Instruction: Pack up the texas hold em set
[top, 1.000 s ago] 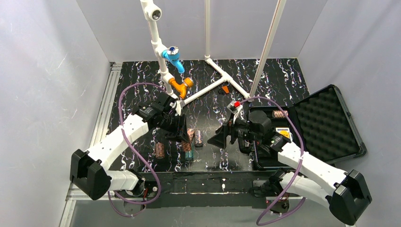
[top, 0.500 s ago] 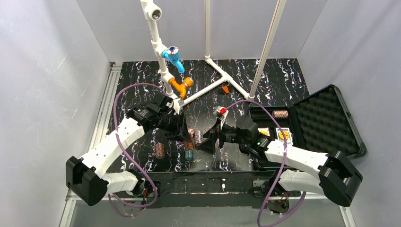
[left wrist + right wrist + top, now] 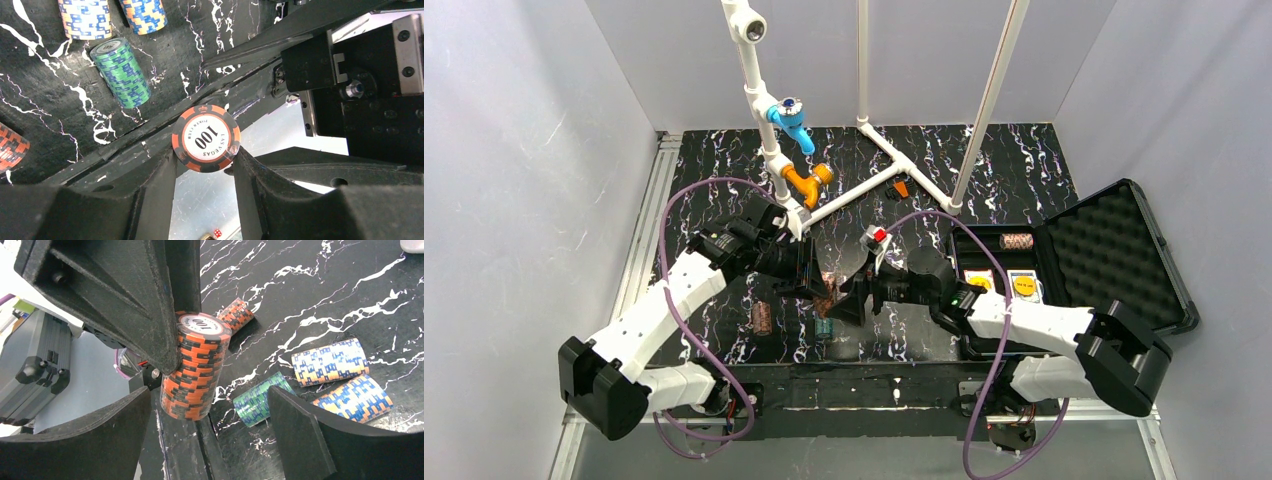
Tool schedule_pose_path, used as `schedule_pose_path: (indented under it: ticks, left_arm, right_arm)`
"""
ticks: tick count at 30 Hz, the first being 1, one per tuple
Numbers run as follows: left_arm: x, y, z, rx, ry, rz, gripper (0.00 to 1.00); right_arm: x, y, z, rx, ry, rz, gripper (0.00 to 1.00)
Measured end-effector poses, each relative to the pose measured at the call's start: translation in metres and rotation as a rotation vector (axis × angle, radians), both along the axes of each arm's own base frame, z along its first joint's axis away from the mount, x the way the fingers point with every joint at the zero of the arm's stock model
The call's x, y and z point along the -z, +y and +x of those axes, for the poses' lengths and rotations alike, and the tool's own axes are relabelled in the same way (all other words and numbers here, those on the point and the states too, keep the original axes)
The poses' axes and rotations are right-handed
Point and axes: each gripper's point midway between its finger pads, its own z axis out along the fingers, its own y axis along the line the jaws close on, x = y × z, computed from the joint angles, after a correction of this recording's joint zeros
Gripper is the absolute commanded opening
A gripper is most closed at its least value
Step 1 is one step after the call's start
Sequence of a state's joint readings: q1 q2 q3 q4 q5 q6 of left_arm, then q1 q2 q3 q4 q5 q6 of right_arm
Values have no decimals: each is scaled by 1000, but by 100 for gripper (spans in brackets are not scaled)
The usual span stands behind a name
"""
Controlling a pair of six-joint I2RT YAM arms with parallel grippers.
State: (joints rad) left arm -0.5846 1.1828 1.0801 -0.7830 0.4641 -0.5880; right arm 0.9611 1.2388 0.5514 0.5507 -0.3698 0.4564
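black plastic case point(image 3: 1114, 258) lying open on the marbled table point(image 3: 1024, 160), egg-crate foam showing across the lid. inside the base half, at its far end, one reddish-brown stack point(image 3: 1018, 240) of chips lying on its side. in the next row of the base, a card deck point(image 3: 980, 281) and a second card deck point(image 3: 1024, 285) just beside it. near end of the base covered by the right arm, contents there not visible.

well to the left of the case, raised off the table: an orange-and-black stack point(image 3: 206, 137), top chip marked 100, pinched at its sides by the left gripper point(image 3: 205, 162). right gripper point(image 3: 209, 405) stretched out from over the case to the same spot, jaws spread wide on either side of that stack, far pad clearly apart from it; cannot tell whether the near pad touches.

outside the case, loose on the table under the held stack, all lying on their sides: a green stack point(image 3: 260, 405), a blue-and-orange stack point(image 3: 330, 362) near it, a second blue-and-orange stack point(image 3: 352, 397) just beside that one, and a spare orange-and-black stack point(image 3: 237, 315) farther from the case than the rest.
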Motion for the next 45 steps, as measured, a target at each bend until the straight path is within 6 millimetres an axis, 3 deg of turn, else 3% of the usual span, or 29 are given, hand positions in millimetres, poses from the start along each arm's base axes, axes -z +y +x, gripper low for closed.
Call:
schedule_pose_path:
  ticks: [7, 13, 17, 22, 23, 26, 31, 38, 45]
  left_arm:
    - [-8, -4, 3, -1, -34, -35, 0]
    - [-10, -5, 2, -3, -28, -44, 0]
    - [-9, -5, 3, -4, -29, -45, 0]
    - [-10, -5, 3, -10, -32, -45, 1]
    - [-10, -5, 3, -12, -33, -46, 8]
    - [-11, -4, 3, -15, -41, -47, 49]
    - [-23, -3, 9, -29, -110, -74, 96]
    - [-51, 14, 2, -65, -259, -99, 98]
    - [-62, 51, -3, -139, -412, -20, 98]
  right_arm:
    - [-4, 9, 2, 2, 3, 9, 87]
    - [-4, 19, 3, -1, 7, 9, 75]
    - [-1, 23, 0, -11, 19, 1, 55]
    - [-2, 25, -3, -16, 29, 2, 23]
    - [-3, 25, -4, -18, 31, 3, 17]
    - [-3, 26, -4, -20, 30, 4, 6]
    - [-2, 26, -6, -22, 36, -10, 1]
    - [15, 17, -9, -2, 73, -92, 1]
    - [3, 8, -7, 36, 53, -88, 1]
